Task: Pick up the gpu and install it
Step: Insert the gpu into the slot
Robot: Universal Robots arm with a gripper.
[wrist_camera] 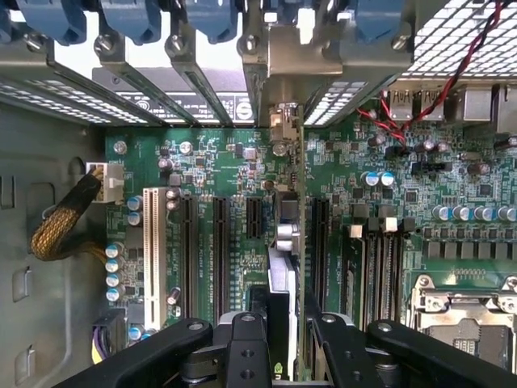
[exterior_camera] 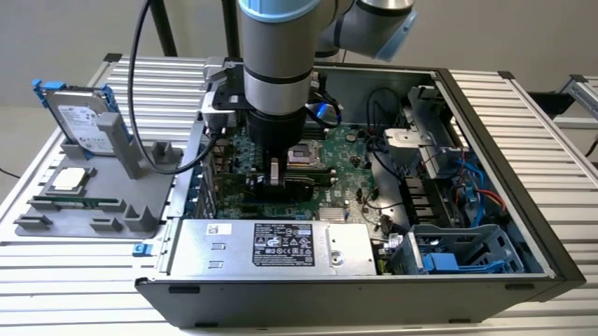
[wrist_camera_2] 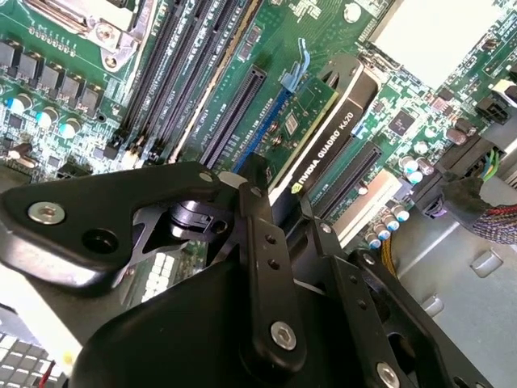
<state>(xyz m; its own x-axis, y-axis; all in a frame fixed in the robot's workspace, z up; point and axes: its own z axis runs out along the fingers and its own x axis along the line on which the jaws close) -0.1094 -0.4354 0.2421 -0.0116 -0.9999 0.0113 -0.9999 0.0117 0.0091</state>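
Note:
The gpu point(exterior_camera: 301, 183) stands on edge over the motherboard point(exterior_camera: 351, 175) inside the open computer case point(exterior_camera: 523, 210), directly under the arm. My gripper point(exterior_camera: 279, 178) is shut on its upper edge. In the second wrist view the gpu point(wrist_camera_2: 335, 121) shows its black cooler shroud, with its lower edge down among the long expansion slots point(wrist_camera_2: 234, 113), and the gripper point(wrist_camera_2: 292, 230) clamps it. In the first wrist view the gpu point(wrist_camera: 287, 234) appears edge-on between the fingers of the gripper point(wrist_camera: 283, 331), its silver bracket point(wrist_camera: 283, 121) at the case's rear slot openings. I cannot tell whether it is fully seated.
On the exterior view's left, a grey fixture point(exterior_camera: 140, 168) holds a hard drive with blue rails point(exterior_camera: 80, 119), a memory stick point(exterior_camera: 75, 203) and a processor point(exterior_camera: 67, 179). Inside the case are the power supply point(exterior_camera: 271, 245), a drive cage point(exterior_camera: 458, 252), the processor socket point(exterior_camera: 307, 154) and cables point(exterior_camera: 383, 140).

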